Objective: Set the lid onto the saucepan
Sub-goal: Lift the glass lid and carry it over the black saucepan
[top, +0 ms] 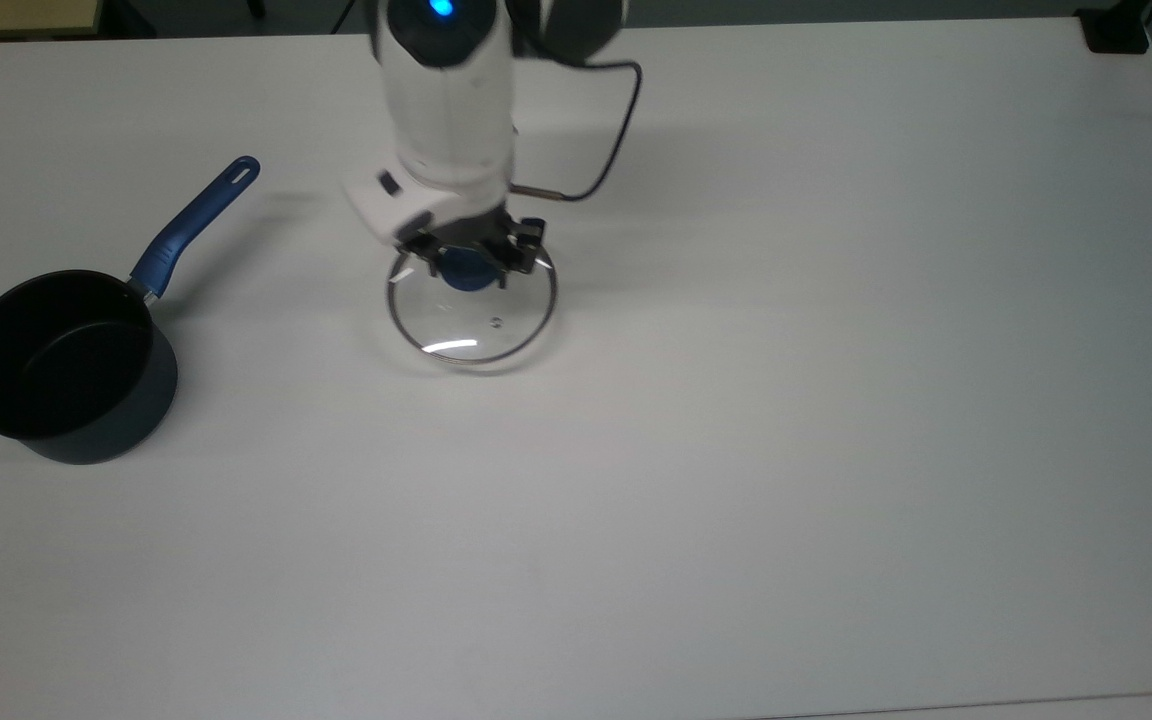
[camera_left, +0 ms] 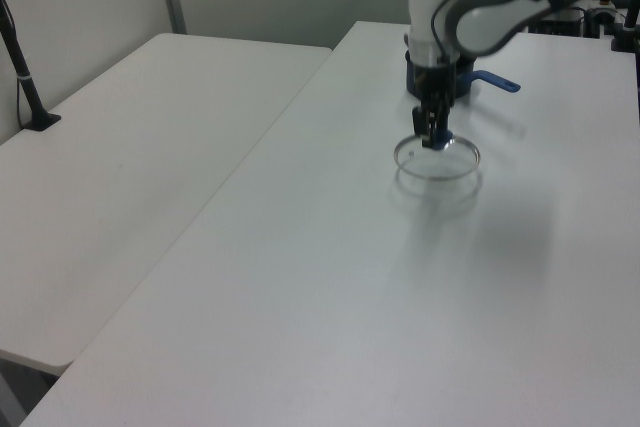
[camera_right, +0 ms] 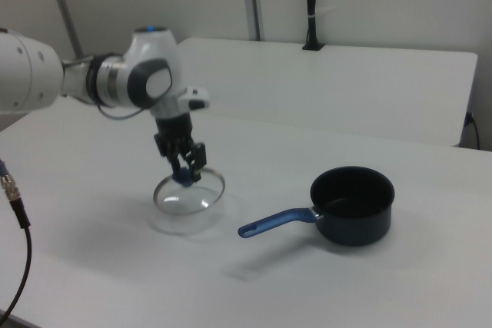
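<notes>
White surface (top: 786, 450) fills most of what I see, and a second one (camera_left: 130, 157) stands beside it in the left view. My white arm (top: 446, 100) reaches down over it, a blue light on its top joint and a dark cable looping off at the top view's right. I read no brand, label or writing on anything.

I see the saucepan (top: 61, 365) upright and open at the top view's far left, well apart from the arm, its blue handle (top: 191, 230) running up and to the right.

I have the lid (top: 473, 305) held tilted clear of the surface, with its shadow below it in the right view (camera_right: 189, 192). My gripper (top: 469, 266) is clamped on the blue knob (top: 464, 272).
</notes>
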Tool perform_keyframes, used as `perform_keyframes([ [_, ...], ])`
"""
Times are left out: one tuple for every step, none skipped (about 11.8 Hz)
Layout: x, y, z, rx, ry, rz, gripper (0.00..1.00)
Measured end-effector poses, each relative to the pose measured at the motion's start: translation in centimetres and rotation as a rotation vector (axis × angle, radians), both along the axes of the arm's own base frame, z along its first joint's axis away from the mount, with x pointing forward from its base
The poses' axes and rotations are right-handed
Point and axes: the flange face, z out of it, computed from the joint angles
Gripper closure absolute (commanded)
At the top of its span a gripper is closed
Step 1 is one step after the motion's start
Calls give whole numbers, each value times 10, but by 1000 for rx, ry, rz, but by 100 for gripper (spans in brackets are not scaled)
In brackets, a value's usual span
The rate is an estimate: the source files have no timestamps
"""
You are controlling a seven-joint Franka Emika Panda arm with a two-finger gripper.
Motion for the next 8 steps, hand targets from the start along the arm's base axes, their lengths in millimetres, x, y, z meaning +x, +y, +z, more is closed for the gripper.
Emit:
perform_keyframes([
  [6, -16, 31, -4, -24, -22, 58],
  [13, -40, 72, -9, -65, -37, 58],
  [16, -66, 106, -16, -101, -47, 58],
  [17, -97, 131, -25, -136, -56, 58],
  [18, -129, 145, -34, -163, -69, 58],
  [18, -162, 153, -46, -181, -87, 58],
  [21, -196, 156, -64, -200, -107, 58],
  [27, -230, 152, -91, -237, -132, 58],
])
